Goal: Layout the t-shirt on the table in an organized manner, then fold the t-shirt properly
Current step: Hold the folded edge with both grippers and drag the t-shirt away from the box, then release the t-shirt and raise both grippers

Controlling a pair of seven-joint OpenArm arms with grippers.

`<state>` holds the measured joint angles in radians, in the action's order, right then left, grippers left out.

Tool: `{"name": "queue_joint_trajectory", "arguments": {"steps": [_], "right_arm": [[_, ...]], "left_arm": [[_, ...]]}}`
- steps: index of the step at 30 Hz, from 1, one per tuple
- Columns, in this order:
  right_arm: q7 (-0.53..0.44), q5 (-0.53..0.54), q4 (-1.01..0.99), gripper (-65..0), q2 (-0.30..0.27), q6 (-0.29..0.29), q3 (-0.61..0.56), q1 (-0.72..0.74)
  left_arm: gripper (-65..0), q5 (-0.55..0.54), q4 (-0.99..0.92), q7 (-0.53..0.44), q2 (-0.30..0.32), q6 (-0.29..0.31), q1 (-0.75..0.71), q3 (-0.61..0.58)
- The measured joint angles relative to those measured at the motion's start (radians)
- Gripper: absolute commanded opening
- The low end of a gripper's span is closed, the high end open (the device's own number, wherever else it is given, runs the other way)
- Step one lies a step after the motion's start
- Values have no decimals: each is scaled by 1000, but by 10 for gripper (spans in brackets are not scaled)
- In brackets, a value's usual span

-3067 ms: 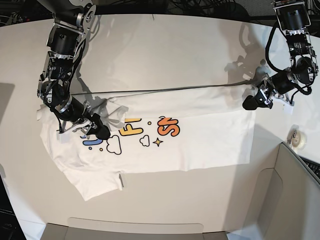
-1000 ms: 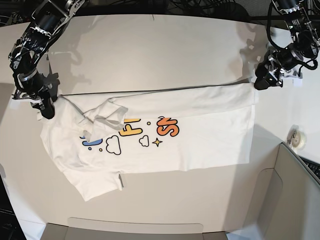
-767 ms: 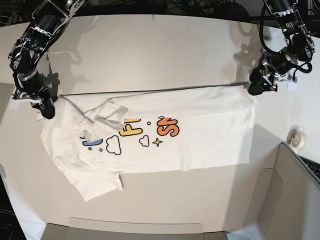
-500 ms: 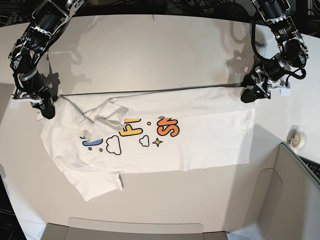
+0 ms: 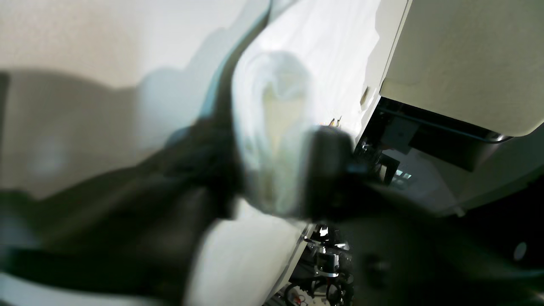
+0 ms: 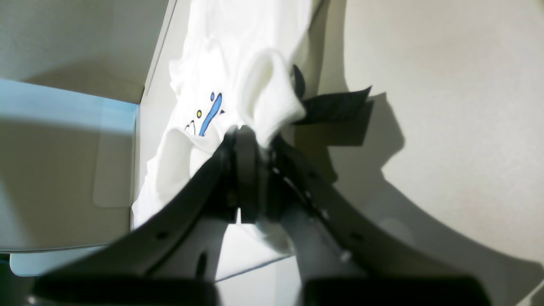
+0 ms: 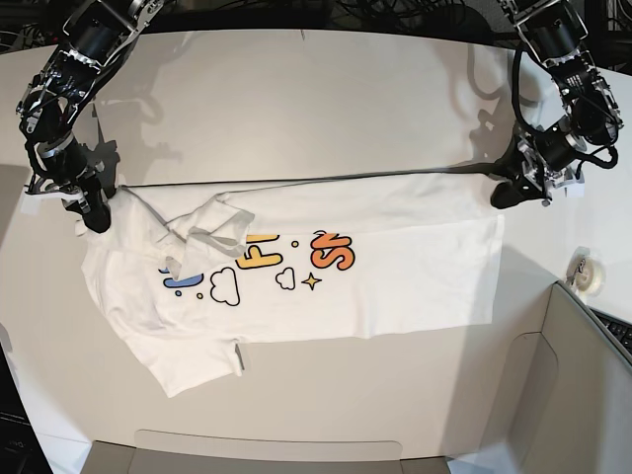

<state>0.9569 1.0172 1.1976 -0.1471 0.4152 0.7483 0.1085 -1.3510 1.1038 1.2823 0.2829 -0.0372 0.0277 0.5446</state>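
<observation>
The left end effector (image 7: 501, 195) pinches the t-shirt (image 7: 395, 267) by its corner. The right end effector (image 7: 96, 219), clamped on the opposite shoulder edge, keeps the cloth stretched between them over the surface (image 7: 296, 99)

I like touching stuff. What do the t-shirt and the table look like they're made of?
The t-shirt looks like soft, matte woven or knit cloth, likely cotton: it creases and bunches. The table looks hard and smooth, maybe laminate or plastic: flat, with crisp shadows.

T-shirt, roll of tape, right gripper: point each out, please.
t-shirt (image 7: 395, 272), base view, plain white chest area.
roll of tape (image 7: 592, 276), base view, its top face.
right gripper (image 7: 96, 219), base view, fingertips at the shirt's corner.
</observation>
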Motion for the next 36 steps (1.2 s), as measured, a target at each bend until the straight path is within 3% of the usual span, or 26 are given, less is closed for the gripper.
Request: {"name": "queue_joint_trajectory", "arguments": {"steps": [1,2,10,12,13,17,22,27,36], "right_arm": [[0,0,0,-650,0,0,0,0],[0,-1,1,-650,0,0,0,0],[34,13,53,-650,-18,4,-10,-57],[71,-1,100,-650,-19,-2,-5,-90],[94,-3,123,-650,-19,-11,-2,-106],[179,-27,212,-650,-18,-34,2,-175],[277,-23,296,-650,-12,-34,91,-267],[386,-25,354,-650,-15,-33,229,-328],[430,11,375,-650,-14,-32,311,-428]], "left_arm": [[-641,0,0,1,0,0,0,0],[-650,0,0,2,0,0,0,0],[-650,1,78,-47,-5,23,-52,-3],[-650,19,138,-80,-6,30,-92,-3],[-650,31,169,-74,-6,8,-113,-5],[-650,24,259,-55,-2,15,-219,-10],[-650,45,362,-60,43,13,-373,1],[-650,49,470,-53,29,14,-477,26],[-650,46,526,-52,30,15,-560,104]]}}
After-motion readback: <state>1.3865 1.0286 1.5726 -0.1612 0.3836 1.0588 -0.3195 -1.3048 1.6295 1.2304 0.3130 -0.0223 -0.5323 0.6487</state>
